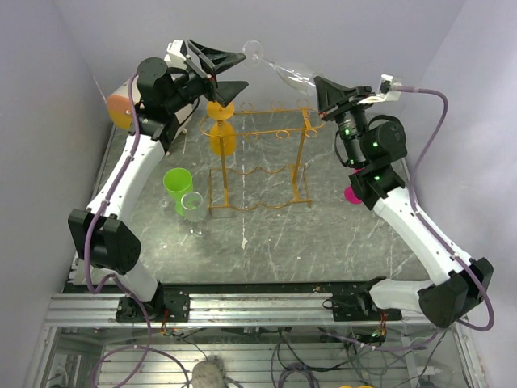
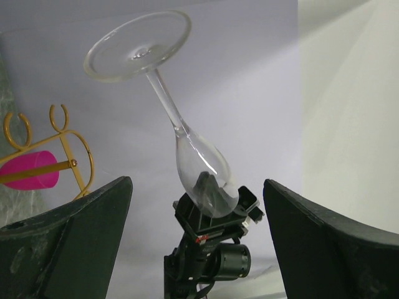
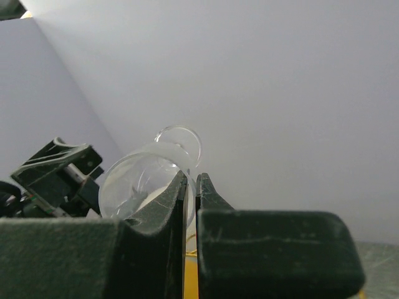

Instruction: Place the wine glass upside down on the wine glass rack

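Observation:
A clear wine glass (image 1: 279, 69) is held in the air above the back of the orange-gold wire rack (image 1: 258, 162). It tilts, with its foot up and to the left. My right gripper (image 1: 321, 85) is shut on the rim of its bowl (image 3: 143, 180), one finger inside the bowl and one outside (image 3: 192, 177). My left gripper (image 1: 242, 71) is wide open and empty, just left of the glass's foot. In the left wrist view the glass (image 2: 202, 171) stands between the spread fingers (image 2: 196, 182), further off.
An orange glass (image 1: 222, 136) hangs upside down on the rack's left end. A green cup (image 1: 178, 182) and a small clear glass (image 1: 194, 206) stand left of the rack. A pink cup (image 1: 353, 194) sits by the right arm, and an orange item (image 1: 121, 109) by the left wall.

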You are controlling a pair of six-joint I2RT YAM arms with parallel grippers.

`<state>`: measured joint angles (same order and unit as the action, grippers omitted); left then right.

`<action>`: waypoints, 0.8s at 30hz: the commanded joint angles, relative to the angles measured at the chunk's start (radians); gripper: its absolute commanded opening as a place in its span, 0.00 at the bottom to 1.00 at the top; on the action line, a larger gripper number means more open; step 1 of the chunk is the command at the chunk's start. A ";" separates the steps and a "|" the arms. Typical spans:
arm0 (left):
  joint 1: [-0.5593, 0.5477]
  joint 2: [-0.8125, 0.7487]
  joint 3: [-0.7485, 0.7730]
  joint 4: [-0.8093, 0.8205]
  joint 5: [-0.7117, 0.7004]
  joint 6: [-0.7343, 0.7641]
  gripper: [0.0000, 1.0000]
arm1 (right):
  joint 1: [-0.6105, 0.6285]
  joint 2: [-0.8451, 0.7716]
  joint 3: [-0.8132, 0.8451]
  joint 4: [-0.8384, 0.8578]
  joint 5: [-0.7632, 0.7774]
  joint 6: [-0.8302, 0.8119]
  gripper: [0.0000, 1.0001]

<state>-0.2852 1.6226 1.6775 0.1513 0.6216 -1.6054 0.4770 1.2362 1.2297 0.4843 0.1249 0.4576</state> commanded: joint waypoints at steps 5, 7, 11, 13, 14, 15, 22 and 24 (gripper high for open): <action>-0.003 0.016 0.014 0.070 -0.031 -0.040 0.95 | 0.127 0.038 -0.008 0.189 0.091 -0.083 0.00; -0.003 0.016 0.019 0.075 -0.031 -0.040 0.93 | 0.158 0.044 -0.016 0.206 0.109 -0.110 0.00; -0.002 0.016 0.026 0.059 -0.035 -0.030 0.91 | 0.201 0.050 -0.036 0.254 0.130 -0.135 0.00; 0.000 0.014 0.019 0.058 -0.037 -0.032 0.89 | 0.226 0.056 -0.032 0.259 0.142 -0.155 0.00; 0.002 0.013 0.016 0.060 -0.037 -0.033 0.87 | 0.241 0.060 -0.030 0.262 0.154 -0.169 0.00; 0.005 0.012 0.015 0.058 -0.038 -0.033 0.84 | 0.257 0.064 -0.030 0.267 0.164 -0.184 0.00; 0.030 0.008 0.018 0.048 -0.043 -0.034 0.70 | 0.413 0.115 -0.024 0.344 0.322 -0.368 0.00; 0.032 0.005 0.017 0.047 -0.043 -0.036 0.70 | 0.459 0.137 -0.021 0.390 0.375 -0.447 0.00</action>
<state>-0.2649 1.6367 1.6798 0.1715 0.5869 -1.6390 0.8570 1.3380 1.1965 0.7444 0.3790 0.1745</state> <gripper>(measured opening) 0.705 0.033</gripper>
